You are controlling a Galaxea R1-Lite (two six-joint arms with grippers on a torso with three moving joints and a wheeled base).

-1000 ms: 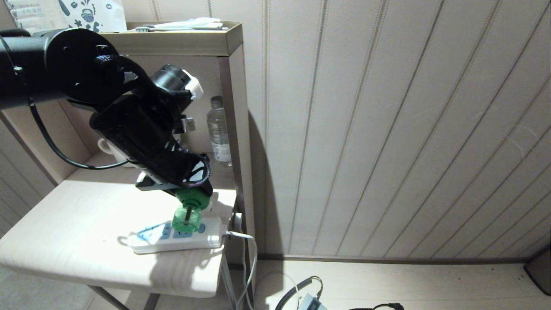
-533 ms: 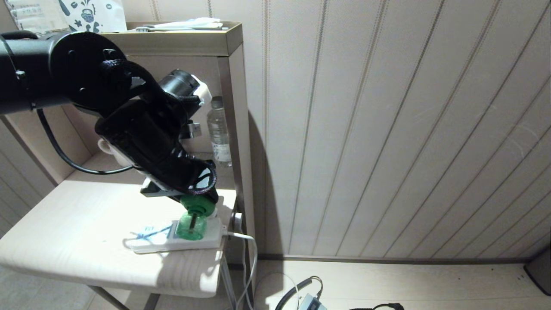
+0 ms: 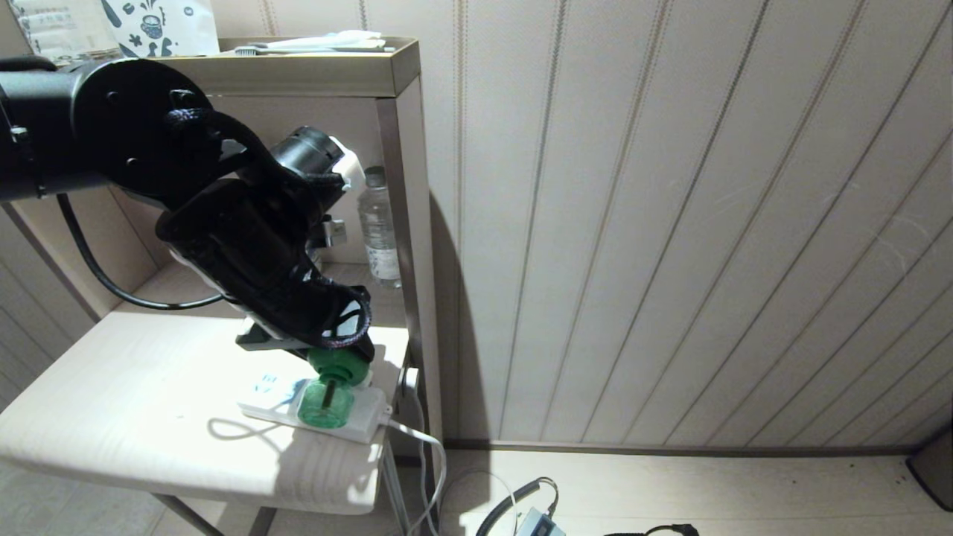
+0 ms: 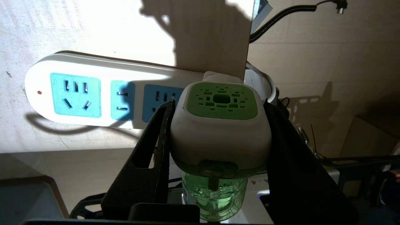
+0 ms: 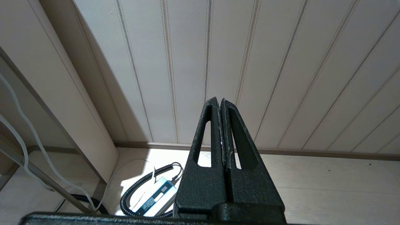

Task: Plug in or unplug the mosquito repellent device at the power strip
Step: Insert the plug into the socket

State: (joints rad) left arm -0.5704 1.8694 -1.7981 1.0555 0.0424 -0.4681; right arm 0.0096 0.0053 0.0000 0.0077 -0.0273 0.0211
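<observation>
The left pincer [image 4: 218, 125] clamps the mosquito repellent device [image 4: 220, 125] by its white head, at the power strip's [image 4: 93, 93] corded end on the desk [image 3: 134, 394]. The right pincer [image 5: 221, 106] is closed, empty.

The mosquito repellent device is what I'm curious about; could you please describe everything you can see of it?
The mosquito repellent device has a rounded white plastic head with a green vented face, and a translucent green liquid bottle below with a dark wick inside. The left end effector clamps the head between its black fingers. It is held tilted at the cord end of the power strip, on the pale table. Its prongs are hidden, so whether it is seated is unclear.
</observation>
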